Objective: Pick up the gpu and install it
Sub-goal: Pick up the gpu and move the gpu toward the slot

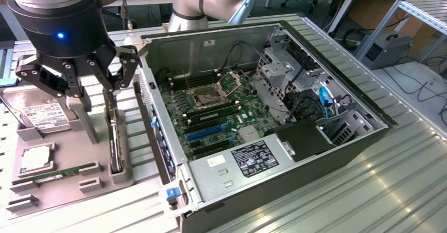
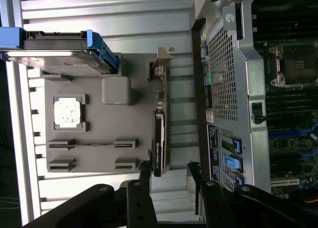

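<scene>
The gpu point(image 1: 113, 139) stands on its edge in a slot of the grey holder tray point(image 1: 70, 191), at the exterior view's left beside the open computer case point(image 1: 279, 112). From the wrist view the gpu point(image 2: 158, 133) appears as a thin dark strip, with its silvery bracket point(image 2: 162, 59) at one end. My gripper point(image 1: 94, 89) hangs above the tray, open, with nothing between its fingers. In the wrist view the gripper point(image 2: 169, 172) straddles the card's end opposite the bracket, well above it. The card lies closer to one finger point(image 2: 145, 172) than the other.
The tray also carries a hard drive point(image 1: 42, 115), a CPU point(image 1: 35, 159) and a green memory stick point(image 1: 56, 174). Inside the case the motherboard shows a blue expansion slot point(image 1: 206, 131) and an open CPU socket point(image 1: 209, 94). The case wall point(image 1: 150, 118) rises right beside the gpu.
</scene>
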Robot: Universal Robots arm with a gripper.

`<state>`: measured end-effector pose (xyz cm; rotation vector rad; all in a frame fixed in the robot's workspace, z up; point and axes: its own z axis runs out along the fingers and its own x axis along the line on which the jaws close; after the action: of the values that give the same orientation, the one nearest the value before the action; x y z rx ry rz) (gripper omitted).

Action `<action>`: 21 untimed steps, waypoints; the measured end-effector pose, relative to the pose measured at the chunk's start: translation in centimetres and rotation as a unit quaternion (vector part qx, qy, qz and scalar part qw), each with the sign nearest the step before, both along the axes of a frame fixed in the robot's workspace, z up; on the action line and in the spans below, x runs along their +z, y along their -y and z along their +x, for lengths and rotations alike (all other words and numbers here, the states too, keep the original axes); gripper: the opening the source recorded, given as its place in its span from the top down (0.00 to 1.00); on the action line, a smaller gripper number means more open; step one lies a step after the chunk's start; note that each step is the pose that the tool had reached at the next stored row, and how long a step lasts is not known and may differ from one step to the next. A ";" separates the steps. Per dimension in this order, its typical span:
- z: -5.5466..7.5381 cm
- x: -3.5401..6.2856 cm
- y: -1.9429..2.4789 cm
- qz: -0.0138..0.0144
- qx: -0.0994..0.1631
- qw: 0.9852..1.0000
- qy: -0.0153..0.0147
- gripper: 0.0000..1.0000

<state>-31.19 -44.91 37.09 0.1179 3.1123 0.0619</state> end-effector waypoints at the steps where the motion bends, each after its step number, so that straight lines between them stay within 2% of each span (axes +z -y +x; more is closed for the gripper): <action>1: 0.0 -0.05 0.00 0.000 0.000 1.000 0.000 0.58; 21: 0.0 -0.99 0.00 0.000 0.000 1.000 0.000 0.58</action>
<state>-31.19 -44.91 36.09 0.1178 3.1123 0.0619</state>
